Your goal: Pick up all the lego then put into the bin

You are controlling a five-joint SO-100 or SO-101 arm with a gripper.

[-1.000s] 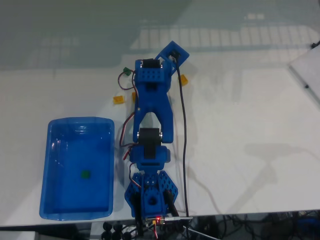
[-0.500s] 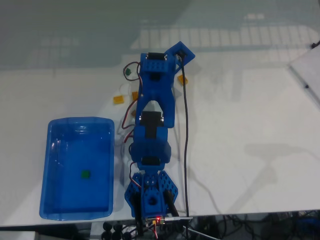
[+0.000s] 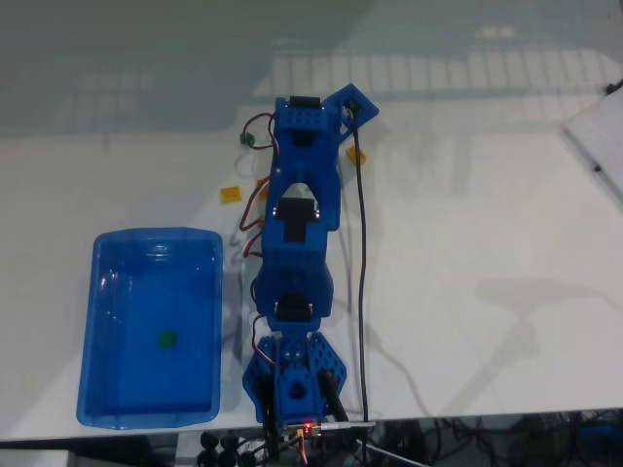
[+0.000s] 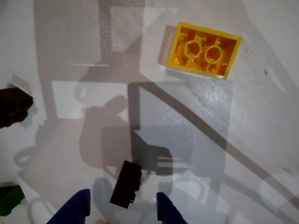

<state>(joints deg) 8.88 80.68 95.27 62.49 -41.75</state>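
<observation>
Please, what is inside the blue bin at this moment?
In the fixed view, the bin holds one small green brick on its floor. The rest of the floor looks bare; nothing covers it, though the picture is rather soft.

We note a black brick point(image 4: 125, 183) between the parted fingertips of the gripper point(image 4: 122, 211), bare table point(image 4: 261, 140) to its right, and a green brick point(image 4: 10, 199) off its left finger.

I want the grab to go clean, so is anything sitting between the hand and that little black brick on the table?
Nothing visible. In the wrist view the hand is open, and the black brick lies on bare table between its two blue fingertips. The yellow brick lies upside down farther ahead, well clear.
</observation>
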